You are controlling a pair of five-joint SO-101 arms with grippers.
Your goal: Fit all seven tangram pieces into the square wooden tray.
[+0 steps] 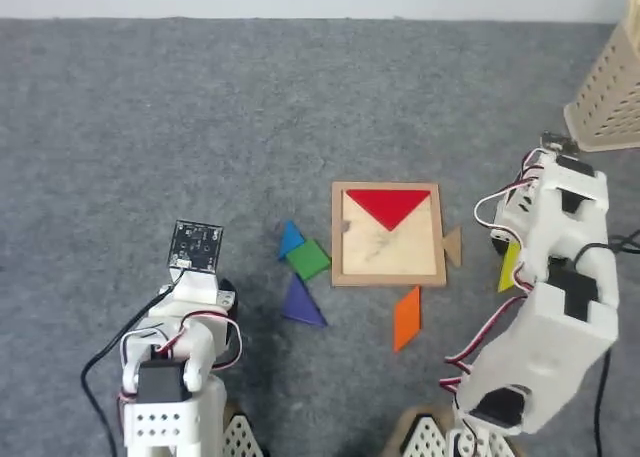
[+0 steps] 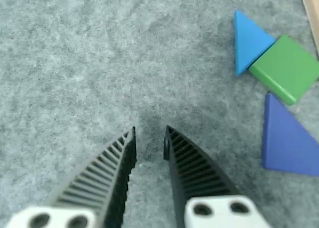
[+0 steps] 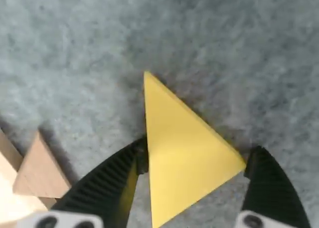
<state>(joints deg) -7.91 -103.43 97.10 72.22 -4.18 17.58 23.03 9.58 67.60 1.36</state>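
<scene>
The square wooden tray [image 1: 390, 255] lies at mid-table with a red triangle [image 1: 387, 207] in its far half. Left of it lie a light blue triangle [image 1: 290, 239] [image 2: 248, 40], a green square [image 1: 308, 259] [image 2: 285, 68] and a dark blue triangle [image 1: 299, 303] [image 2: 286, 140]. An orange parallelogram [image 1: 407, 317] lies in front of the tray, and a tan triangle [image 1: 453, 245] [image 3: 40, 170] sits at its right edge. My right gripper [image 3: 194, 158] is shut on a yellow triangle [image 1: 509, 265] [image 3: 184, 143] right of the tray. My left gripper [image 2: 149, 133] hangs narrowly open over bare carpet, left of the blue pieces.
Grey carpet covers the table. A beige perforated block [image 1: 610, 87] stands at the far right edge, behind the right arm. An edge of the tray [image 2: 311, 8] shows beyond the green square.
</scene>
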